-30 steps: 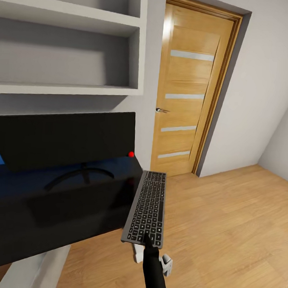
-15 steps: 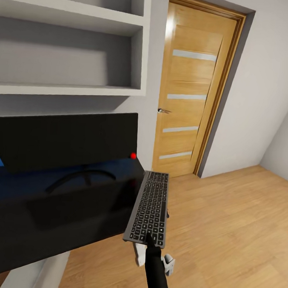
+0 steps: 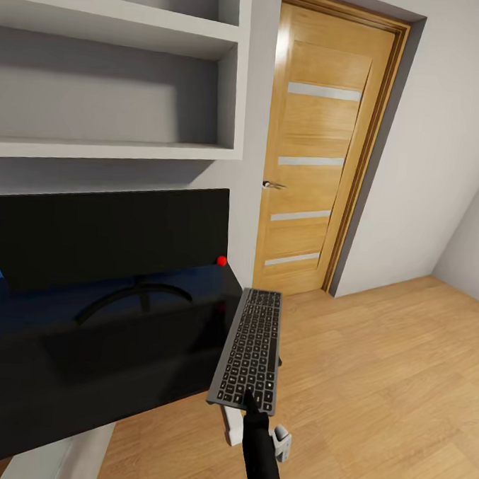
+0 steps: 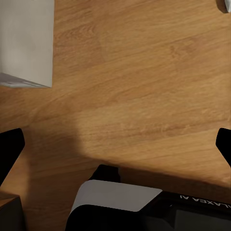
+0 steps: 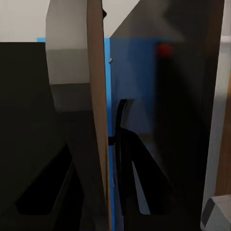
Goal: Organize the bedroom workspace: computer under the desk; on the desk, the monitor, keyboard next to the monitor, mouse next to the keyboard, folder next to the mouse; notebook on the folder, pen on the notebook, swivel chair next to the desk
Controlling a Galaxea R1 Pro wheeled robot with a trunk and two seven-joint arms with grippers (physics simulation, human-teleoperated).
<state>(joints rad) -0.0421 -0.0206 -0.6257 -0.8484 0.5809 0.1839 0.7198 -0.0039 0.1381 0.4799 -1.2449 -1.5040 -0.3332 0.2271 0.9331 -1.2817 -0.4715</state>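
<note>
The right gripper (image 3: 252, 409) fingers pinch the near end of the keyboard (image 3: 249, 349), held off the desk (image 3: 119, 345) edge beside the monitor (image 3: 105, 235); next, swing it over the desktop; the left gripper (image 4: 115, 154) hangs spread over the floor.

Even, soft room light in the head view; a bright glare streak on the door (image 3: 312, 152) at 12 o'clock. The desk (image 3: 119, 345) top mirrors dimly. The right wrist view is dark, with blurred close surfaces
</note>
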